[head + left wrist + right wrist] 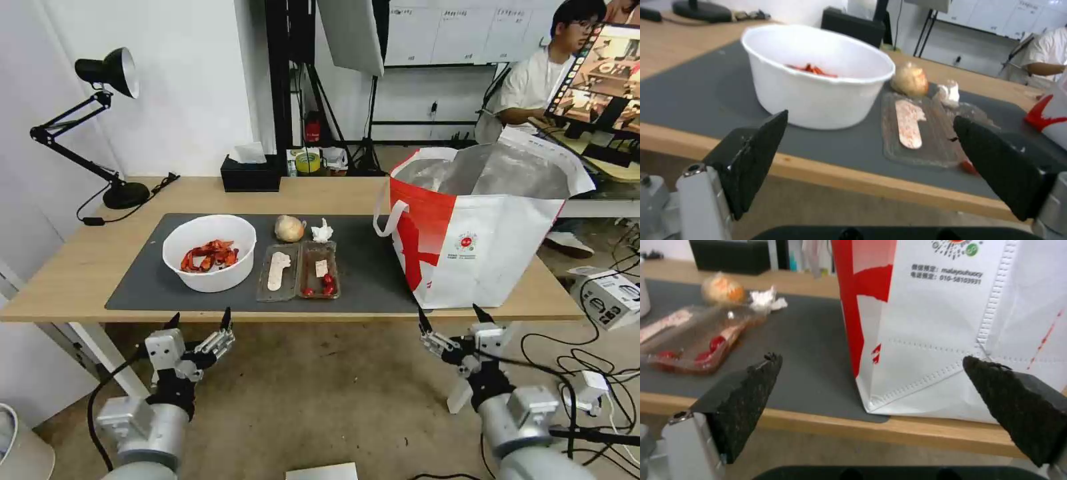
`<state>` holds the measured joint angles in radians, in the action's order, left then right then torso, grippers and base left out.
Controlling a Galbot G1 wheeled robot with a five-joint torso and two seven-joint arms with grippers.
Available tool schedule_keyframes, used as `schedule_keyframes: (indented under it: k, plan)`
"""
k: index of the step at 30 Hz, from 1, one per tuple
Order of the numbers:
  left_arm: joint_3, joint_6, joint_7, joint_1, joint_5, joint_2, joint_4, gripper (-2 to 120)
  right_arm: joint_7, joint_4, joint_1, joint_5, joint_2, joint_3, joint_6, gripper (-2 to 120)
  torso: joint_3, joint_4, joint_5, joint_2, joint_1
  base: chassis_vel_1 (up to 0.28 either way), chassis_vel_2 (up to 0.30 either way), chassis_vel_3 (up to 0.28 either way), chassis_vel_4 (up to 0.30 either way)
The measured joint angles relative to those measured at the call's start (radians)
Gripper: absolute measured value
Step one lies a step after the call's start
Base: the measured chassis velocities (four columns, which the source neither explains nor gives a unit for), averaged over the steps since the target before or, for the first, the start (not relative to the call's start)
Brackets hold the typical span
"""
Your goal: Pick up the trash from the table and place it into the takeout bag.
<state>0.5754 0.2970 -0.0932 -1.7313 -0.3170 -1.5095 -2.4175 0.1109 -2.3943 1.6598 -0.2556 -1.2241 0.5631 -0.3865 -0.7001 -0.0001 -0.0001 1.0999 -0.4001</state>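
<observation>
Left gripper (200,324) and right gripper (453,319) are in front of the table's (73,280) front edge, jaws spread, empty. Left is nearer the white bowl (209,252) and clear tray (298,270). Beyond, tan ball (289,228), probably food, and tissue wad (322,231). Takeout bag (480,233) stands ahead of the right gripper.

Right pincer (871,373) gapes wide before the table (826,426) edge; takeout bag (951,340) stands just beyond.

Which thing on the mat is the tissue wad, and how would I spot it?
Find the grey mat on the table. Behind the clear tray, beside the tan ball, lies the tissue wad. It alone is white and crumpled.
</observation>
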Motion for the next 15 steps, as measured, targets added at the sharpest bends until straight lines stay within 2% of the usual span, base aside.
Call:
schedule_keyframes:
  k: [1, 2, 4, 6, 7, 15]
  plan:
    - [0.0, 0.0, 0.0, 0.0, 0.0, 0.0, 0.0, 100, 0.0, 0.0, 0.0, 0.0, 0.0, 0.0, 0.0, 100, 0.0, 0.0, 0.0, 0.0, 0.0, 0.0, 0.0, 0.0, 0.0]
    - [-0.001, 0.0, -0.002, 0.004, -0.001, 0.003, 0.005, 100, 0.013, -0.011, -0.016, -0.03, 0.033, 0.002, -0.045, 100, 0.0, 0.0001, 0.0002, 0.0, 0.0, 0.0, 0.0, 0.0, 0.0]
    - [-0.005, 0.0, -0.002, 0.009, -0.001, 0.006, 0.01, 100, 0.016, -0.003, -0.037, -0.03, 0.05, -0.008, -0.081, 100, 0.0, 0.0003, -0.0002, 0.0, 0.0, 0.0, 0.0, 0.0, 0.0]
    - [-0.006, -0.001, -0.003, 0.01, -0.002, 0.008, 0.01, 100, 0.012, 0.007, -0.039, -0.024, 0.046, -0.014, -0.089, 100, 0.0, 0.0001, 0.0009, 0.0, 0.0, 0.0, 0.0, 0.0, 0.0]
    - [-0.008, -0.001, -0.003, 0.012, -0.004, 0.009, 0.01, 100, 0.011, 0.011, -0.043, -0.019, 0.043, -0.017, -0.09, 100, 0.0, 0.0001, -0.0001, 0.0, 0.0, 0.0, 0.0, 0.0, 0.0]
    - [-0.01, -0.003, -0.005, 0.018, -0.004, 0.013, 0.013, 100, 0.009, 0.022, -0.046, -0.013, 0.032, -0.027, -0.09, 100, 0.0, 0.0001, 0.0001, 0.0, 0.0, 0.0, 0.0, 0.0, 0.0]
